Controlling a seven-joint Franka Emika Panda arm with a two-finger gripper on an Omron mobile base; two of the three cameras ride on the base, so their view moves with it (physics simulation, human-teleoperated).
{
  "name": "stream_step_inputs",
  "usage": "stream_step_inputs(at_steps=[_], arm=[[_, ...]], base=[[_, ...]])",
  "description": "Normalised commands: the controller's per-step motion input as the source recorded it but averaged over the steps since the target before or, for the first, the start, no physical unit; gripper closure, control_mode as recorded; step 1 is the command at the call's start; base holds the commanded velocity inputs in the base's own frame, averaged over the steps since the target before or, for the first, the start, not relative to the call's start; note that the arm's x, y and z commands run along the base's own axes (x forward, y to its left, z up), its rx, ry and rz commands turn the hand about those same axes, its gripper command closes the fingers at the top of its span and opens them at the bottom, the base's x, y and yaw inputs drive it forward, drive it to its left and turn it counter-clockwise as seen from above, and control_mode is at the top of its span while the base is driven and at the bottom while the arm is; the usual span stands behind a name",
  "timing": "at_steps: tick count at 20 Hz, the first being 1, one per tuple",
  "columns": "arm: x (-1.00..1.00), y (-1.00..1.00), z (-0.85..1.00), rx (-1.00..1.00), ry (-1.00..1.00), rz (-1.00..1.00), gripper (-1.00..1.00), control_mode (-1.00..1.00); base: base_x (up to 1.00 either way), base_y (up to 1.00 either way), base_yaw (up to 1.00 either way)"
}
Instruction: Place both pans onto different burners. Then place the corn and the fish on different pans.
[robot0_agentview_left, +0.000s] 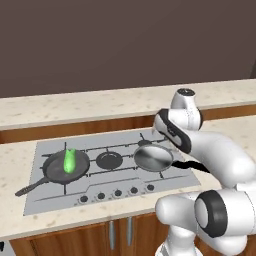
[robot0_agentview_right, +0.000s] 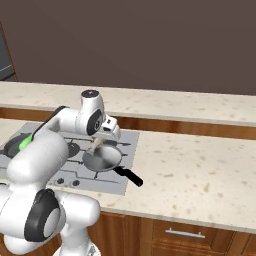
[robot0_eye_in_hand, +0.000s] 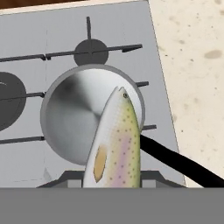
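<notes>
A speckled silver fish (robot0_eye_in_hand: 116, 148) hangs head-down with my gripper (robot0_eye_in_hand: 114, 180) shut on its tail end. It hovers just above the silver-grey pan (robot0_eye_in_hand: 70, 118), which sits on the right burner of the hob (robot0_agentview_left: 50, 197). In the right base view my gripper (robot0_agentview_right: 100, 141) is over that pan (robot0_agentview_right: 104, 160), whose dark handle (robot0_agentview_right: 129, 176) points toward the counter's front right. The black skillet (robot0_agentview_left: 54, 172) rests on the left burner with the green corn (robot0_agentview_left: 69, 160) lying inside it.
The larger middle burner (robot0_agentview_left: 109, 160) is bare between the two pans. A small rear burner (robot0_eye_in_hand: 91, 52) lies behind the silver pan. Knobs (robot0_agentview_left: 117, 193) line the hob's front. Speckled counter (robot0_agentview_right: 200, 165) stretches to the right.
</notes>
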Motion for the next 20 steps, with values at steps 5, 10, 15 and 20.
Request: stream_step_inputs(at_steps=[5, 10, 15, 20], arm=[[0.17, 0.04, -0.36, 0.00, 0.01, 0.00, 1.00, -1.00], [0.27, 0.16, -0.30, 0.00, 0.03, 0.00, 1.00, -1.00], [0.24, 0.17, -0.34, 0.00, 0.04, 0.00, 1.00, -1.00], [0.19, 0.04, -0.45, 0.00, 0.00, 0.00, 1.00, -1.00]], base=[[0.00, 0.00, 0.00], [0.00, 0.00, 0.00], [0.00, 0.00, 0.00], [0.00, 0.00, 0.00]])
